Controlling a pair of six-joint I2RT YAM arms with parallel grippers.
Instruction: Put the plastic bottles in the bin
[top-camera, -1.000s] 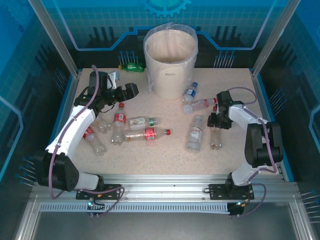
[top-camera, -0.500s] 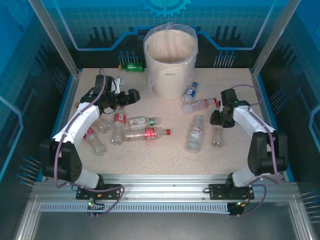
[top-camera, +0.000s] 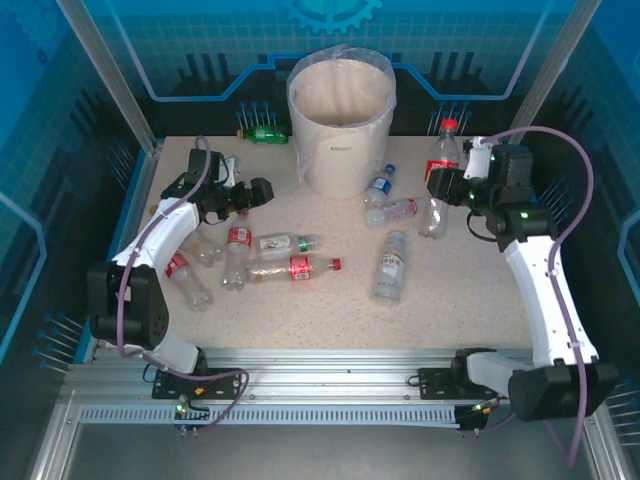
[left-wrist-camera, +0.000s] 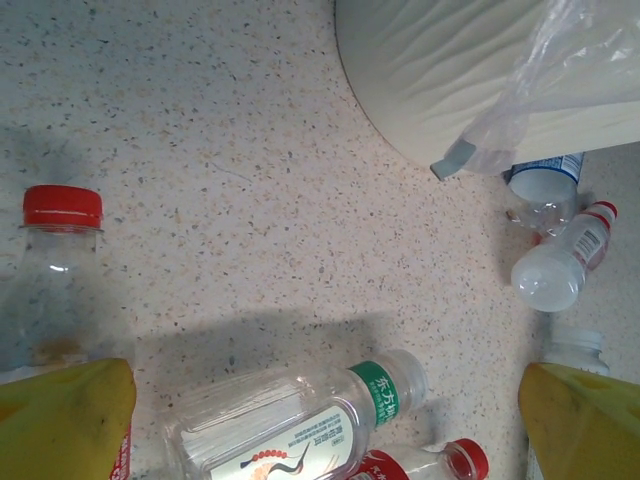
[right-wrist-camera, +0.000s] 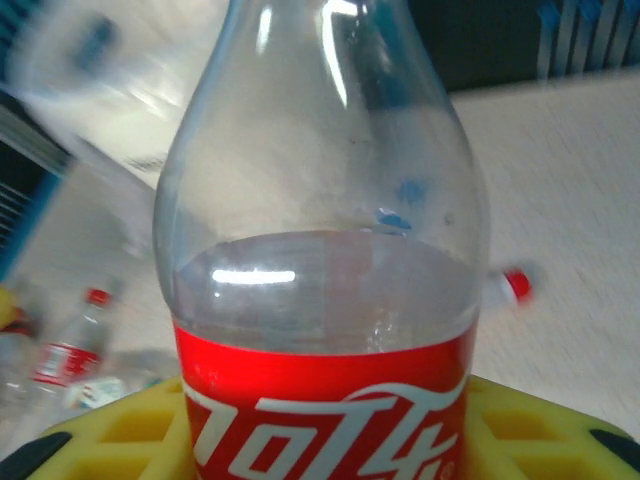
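Note:
The bin (top-camera: 340, 125), a tall off-white bucket with a clear bag liner, stands at the back centre. My right gripper (top-camera: 447, 186) is shut on a red-labelled, red-capped plastic bottle (top-camera: 442, 160), held upright in the air to the right of the bin. In the right wrist view this bottle (right-wrist-camera: 325, 250) sits between the yellow fingers (right-wrist-camera: 545, 430). My left gripper (top-camera: 255, 192) hangs open over the left cluster of bottles. Between its yellow fingertips (left-wrist-camera: 65, 420) lies a clear bottle with a green neck band (left-wrist-camera: 300, 420). A red-capped bottle (left-wrist-camera: 60, 260) lies by the left finger.
Several bottles lie on the speckled table: red-labelled ones (top-camera: 295, 267), (top-camera: 238, 255), a white-labelled one (top-camera: 390, 265), a blue-capped one (top-camera: 378, 187) near the bin's foot, and a green bottle (top-camera: 265, 133) at the back wall. The bin's bag edge (left-wrist-camera: 560, 70) hangs loose.
My right gripper has shut on the red-labelled bottle, lifted it off the table's right side and carried it up and back toward the bin. The left gripper has shifted slightly.

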